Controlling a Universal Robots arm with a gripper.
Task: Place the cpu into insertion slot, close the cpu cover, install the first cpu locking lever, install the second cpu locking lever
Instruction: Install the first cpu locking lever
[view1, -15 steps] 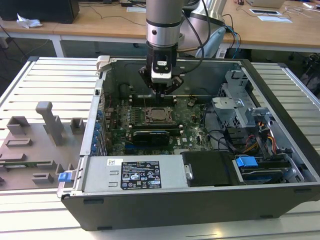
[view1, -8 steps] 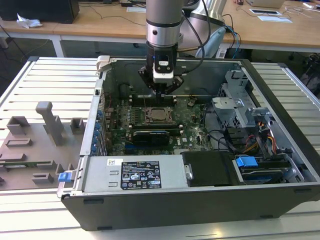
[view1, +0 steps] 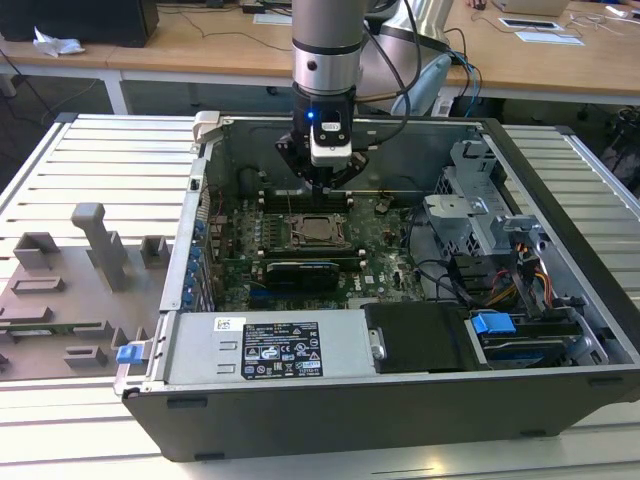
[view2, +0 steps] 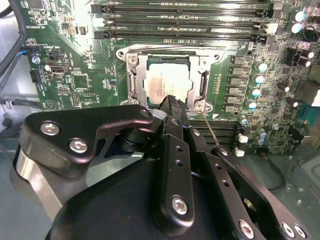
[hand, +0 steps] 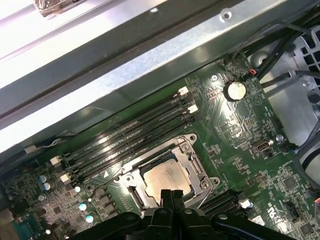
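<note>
The cpu (view2: 165, 82) (hand: 166, 176) (view1: 314, 231) lies flat in the insertion slot (view2: 131, 64) on the green motherboard. The cpu cover (view2: 202, 82) (hand: 194, 161) is a silver frame and lies down around the chip. My gripper (view2: 171, 101) (hand: 172, 194) (view1: 324, 186) hangs just above the socket's edge. Its black fingers are shut together with nothing between them. In the second wrist view a thin metal lever rod (view2: 214, 134) runs out from the socket's corner beside the fingers.
Long memory slots (view2: 185, 22) flank the socket. A black-shrouded card (view1: 300, 270) lies across the board in front of it. The power supply (view1: 265, 345), cables (view1: 440, 270) and drive cage (view1: 490, 215) crowd the case. A grey fixture tray (view1: 70, 290) sits outside it, at the exterior view's left.
</note>
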